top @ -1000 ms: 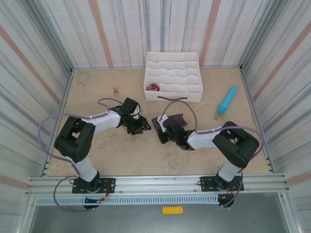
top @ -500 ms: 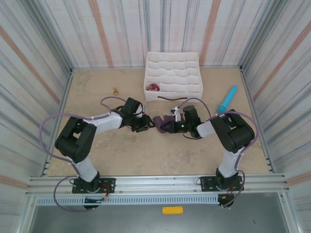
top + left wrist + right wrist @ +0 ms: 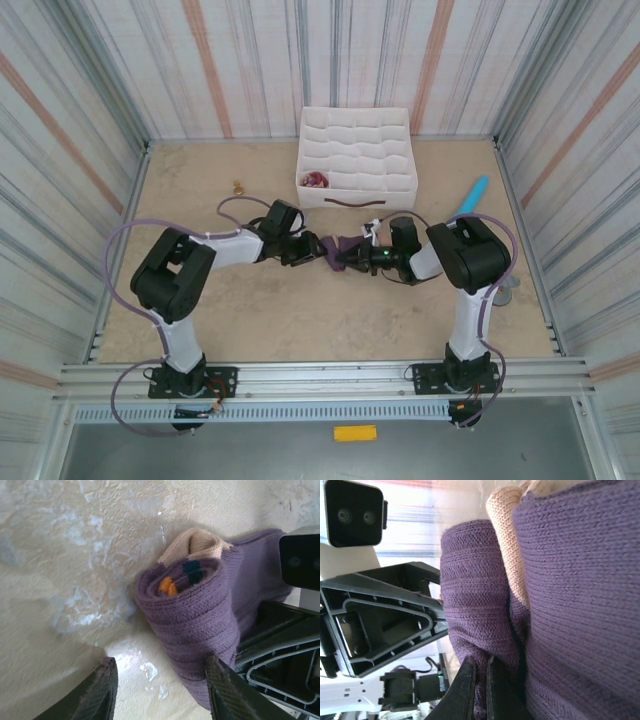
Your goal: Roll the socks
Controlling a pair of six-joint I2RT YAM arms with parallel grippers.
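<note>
The purple sock [image 3: 192,615] is lying on the worktop [image 3: 60,555], rolled into a tight ribbed cylinder. Its near end is showing orange and dark teal stripes curled at the core. A tan patch [image 3: 197,542] is peeking out just behind the roll, and loose purple fabric is trailing off to the right.

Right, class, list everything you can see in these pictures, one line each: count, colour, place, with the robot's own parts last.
purple sock: one, purple with a tan heel, rolled, mid-table between the hands
organiser box: one, white, far side of the table
bundle: one, dark red and white, front-left compartment of the box
stick: one, turquoise, right of the box
small object: one, brass-coloured, left of the box
table: one, beige, under everything
left hand: one, black, open at the sock
right hand: one, black, shut on the sock
</note>
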